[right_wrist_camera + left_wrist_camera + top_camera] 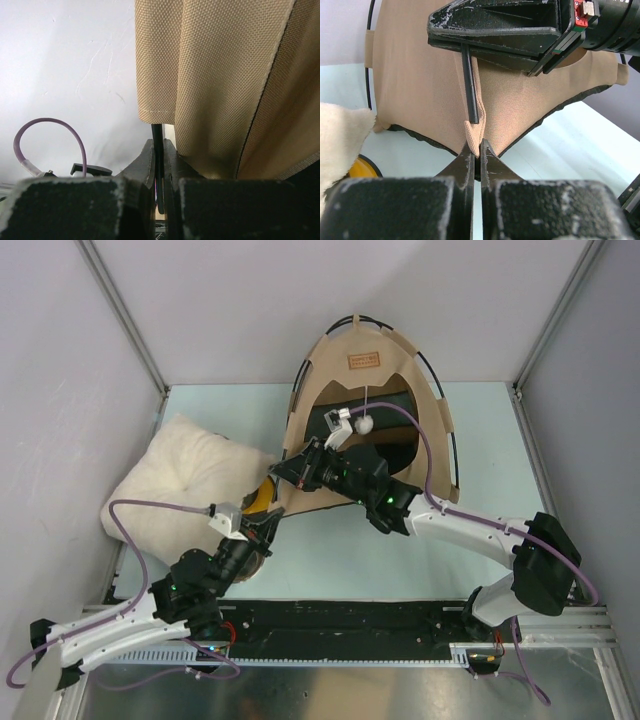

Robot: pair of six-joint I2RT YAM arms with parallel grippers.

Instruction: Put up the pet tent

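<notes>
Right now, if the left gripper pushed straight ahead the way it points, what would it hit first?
The left gripper pinches a fold of the pet tent, so that fabric comes first. Just beyond, probably, is the black pole held by the right gripper.

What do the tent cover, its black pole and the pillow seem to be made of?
Tent cover: woven cloth, probably canvas-like, matte tan; a fine weave grid shows.
Pole: smooth black rod, perhaps plastic or fibreglass; the look leaves it open.
Pillow: cream plush or fleece; fuzzy surface.
</notes>
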